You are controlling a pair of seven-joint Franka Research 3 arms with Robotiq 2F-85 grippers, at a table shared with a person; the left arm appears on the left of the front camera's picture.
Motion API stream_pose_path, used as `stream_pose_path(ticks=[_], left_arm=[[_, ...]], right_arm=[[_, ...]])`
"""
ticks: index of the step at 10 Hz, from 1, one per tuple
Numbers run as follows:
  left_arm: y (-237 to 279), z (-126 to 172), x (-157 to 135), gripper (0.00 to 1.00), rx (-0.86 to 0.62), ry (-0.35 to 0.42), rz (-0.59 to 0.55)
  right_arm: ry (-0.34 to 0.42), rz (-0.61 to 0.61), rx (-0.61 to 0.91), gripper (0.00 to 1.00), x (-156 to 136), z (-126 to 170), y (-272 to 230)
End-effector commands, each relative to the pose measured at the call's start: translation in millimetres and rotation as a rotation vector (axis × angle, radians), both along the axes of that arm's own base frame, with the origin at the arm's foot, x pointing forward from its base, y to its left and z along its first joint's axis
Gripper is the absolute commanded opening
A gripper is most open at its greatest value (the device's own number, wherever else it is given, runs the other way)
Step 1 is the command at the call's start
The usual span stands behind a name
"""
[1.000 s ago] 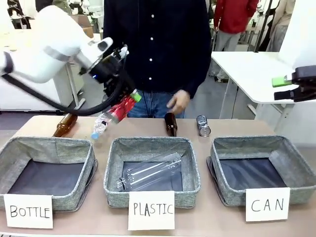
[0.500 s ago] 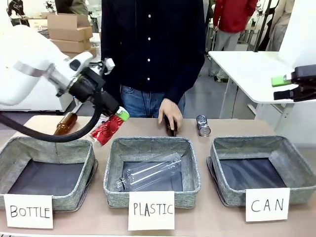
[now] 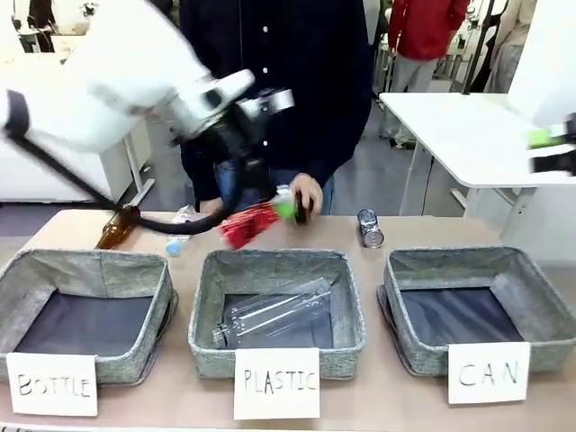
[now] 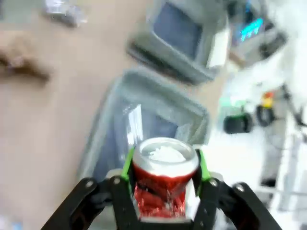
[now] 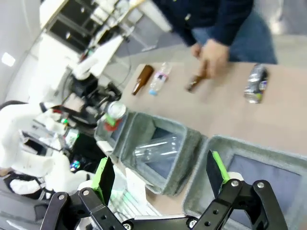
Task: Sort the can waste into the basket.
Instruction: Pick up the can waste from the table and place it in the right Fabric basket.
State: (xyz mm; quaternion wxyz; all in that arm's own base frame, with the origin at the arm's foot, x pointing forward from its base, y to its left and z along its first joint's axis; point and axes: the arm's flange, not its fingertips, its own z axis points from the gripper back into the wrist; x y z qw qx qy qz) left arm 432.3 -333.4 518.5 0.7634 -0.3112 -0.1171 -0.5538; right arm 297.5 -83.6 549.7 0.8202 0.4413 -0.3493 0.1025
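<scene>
The left gripper (image 4: 164, 165) is clamped on the red can (image 4: 164, 177), a green pad on each side of its wall and the silver top pointing away from the wrist. The can hangs in the air over the far rim of the PLASTIC basket (image 3: 270, 261), well short of the CAN basket (image 3: 477, 259). The main risk is a release here, which would drop the can in with the clear bottle (image 3: 274, 319), in the wrong bin. The can's body looks dented low down between the pads, so the hold may be on an uneven, yielding wall. Arm and can are blurred in the front view, which suggests speed, and a jolt could make the can twist or slip out. A person's hand (image 3: 308, 193) sits just behind the can at the table's far edge, near enough that a sideways pass could clip it. The grey can (image 3: 369, 229) stands on the table (image 3: 180, 396) between the hand and the CAN basket's far rim, and a low path could knock it over. The right gripper (image 5: 160, 172) has its jaws wide apart and empty, high at the right near the CAN basket, so the two arms could crowd each other there. The red can is small, with white lettering on it too blurred to read. The grey can is dark with a silver pattern.
</scene>
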Motion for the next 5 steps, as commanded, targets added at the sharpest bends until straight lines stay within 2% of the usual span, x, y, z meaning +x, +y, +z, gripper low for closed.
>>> stream_pose_path(ticks=[1, 2, 3, 5], left_arm=[[-109, 40, -11, 0.55, 0.126, -0.330, -0.409], [-144, 50, -24, 0.55, 0.155, -0.429, -0.478], [-197, 56, -22, 0.55, 0.127, -0.500, -0.504], [-279, 38, -1, 0.55, 0.086, -0.462, -0.593]], right_arm=[[0.001, -0.147, -0.064, 1.00, -52, 22, -73], [0.055, -0.263, -0.131, 1.00, -80, 15, -107], [0.073, -0.318, -0.143, 1.00, -106, 5, -131], [0.116, -0.303, -0.286, 1.00, -149, -29, -149]])
